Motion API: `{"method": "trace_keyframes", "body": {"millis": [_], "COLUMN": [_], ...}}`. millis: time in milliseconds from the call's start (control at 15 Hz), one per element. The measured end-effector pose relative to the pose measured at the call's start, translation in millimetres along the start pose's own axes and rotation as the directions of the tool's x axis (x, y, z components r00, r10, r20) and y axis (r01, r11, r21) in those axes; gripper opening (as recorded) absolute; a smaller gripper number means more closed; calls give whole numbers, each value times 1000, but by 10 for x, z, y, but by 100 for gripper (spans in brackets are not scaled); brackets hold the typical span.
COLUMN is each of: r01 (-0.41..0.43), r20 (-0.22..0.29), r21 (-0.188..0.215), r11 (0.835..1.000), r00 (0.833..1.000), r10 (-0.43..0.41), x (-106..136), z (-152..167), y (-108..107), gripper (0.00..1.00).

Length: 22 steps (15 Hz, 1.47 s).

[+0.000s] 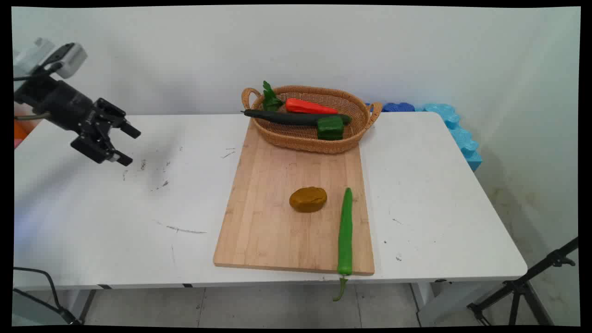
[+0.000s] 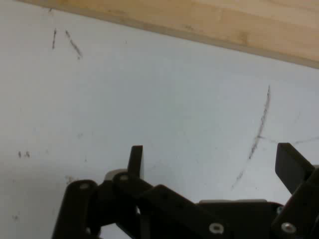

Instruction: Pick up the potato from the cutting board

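My gripper [image 1: 127,145] hangs open above the table's left side, holding nothing. In the hand view the gripper [image 2: 212,162] shows its two fingers wide apart over bare scuffed white table, with the cutting board's edge [image 2: 209,22] along the top. A wooden cutting board [image 1: 268,222] lies mid-table, well to the gripper's right. On it sit a brown potato [image 1: 308,199] and a long green chili pepper [image 1: 345,231], whose stem overhangs the board's near edge.
A wicker basket [image 1: 303,136] rests on the board's far end, holding a carrot [image 1: 309,106], a dark cucumber [image 1: 286,117], a green pepper [image 1: 330,127] and a leafy green [image 1: 269,98]. Blue foam [image 1: 455,127] lies at the table's far right. A tripod [image 1: 527,286] stands at the lower right.
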Motion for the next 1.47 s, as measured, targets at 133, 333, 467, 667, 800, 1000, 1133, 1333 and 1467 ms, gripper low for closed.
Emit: {"method": "trace_keyframes", "body": {"millis": [133, 333, 467, 667, 800, 1000, 1133, 1333, 1467], "r01": [-18, -48, -62, -77, -82, -87, -90, -87, -82], "r20": [6, 11, 14, 15, 12, -4, -17, -38, -48], "r21": [-6, -25, -36, -51, -59, -76, -84, -94, -98], "r11": [1000, 999, 997, 996, 995, 993, 992, 992, 992], "r00": [1000, 999, 998, 997, 997, 996, 996, 996, 996], "r10": [18, 48, 63, 77, 82, 87, 88, 84, 77], "x": [114, 351, 504, 737, 886, 1134, 1305, 1533, 1641], "z": [88, 294, 448, 719, 911, 1232, 1452, 1753, 1908], "y": [22, 104, 174, 281, 351, 451, 507, 574, 603], "gripper": [100, 100, 100, 100, 100, 100, 100, 100, 100]}}
